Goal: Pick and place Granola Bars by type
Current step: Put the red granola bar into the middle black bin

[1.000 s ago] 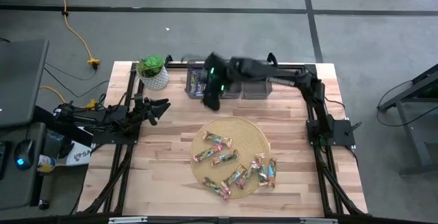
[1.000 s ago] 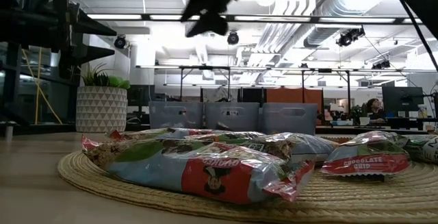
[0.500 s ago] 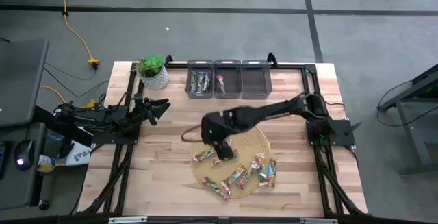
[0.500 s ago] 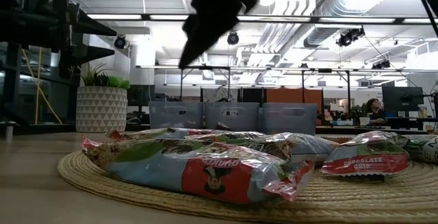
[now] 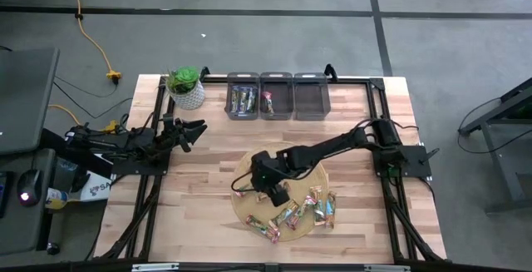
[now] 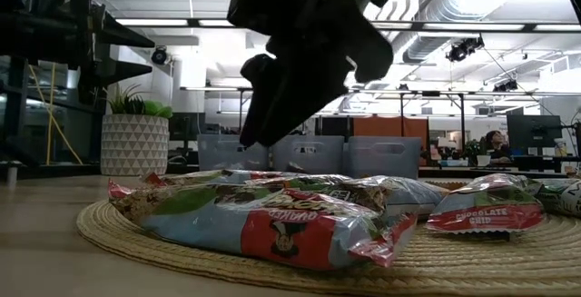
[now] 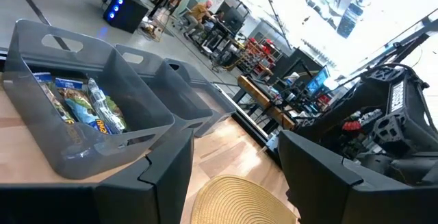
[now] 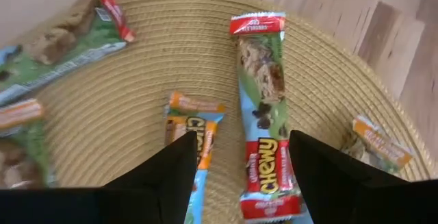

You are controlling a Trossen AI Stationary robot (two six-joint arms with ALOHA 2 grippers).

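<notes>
The round woven mat [image 5: 309,165] lies on the wooden table [image 5: 199,214] with the granola bars [image 8: 263,114] scattered across it. Above the mat's left part hangs the right gripper [image 5: 272,190], fingers spread wide and empty, astride one green-and-red bar. Well left of the mat, the left gripper [image 5: 189,131] waits, also wide.

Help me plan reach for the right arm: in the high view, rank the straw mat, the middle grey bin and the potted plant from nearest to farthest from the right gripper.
1. The straw mat: directly beneath the right gripper, which hangs open over the bars on it.
2. The middle grey bin: at the table's far edge, beyond the mat.
3. The potted plant: at the far left corner, farthest.
</notes>
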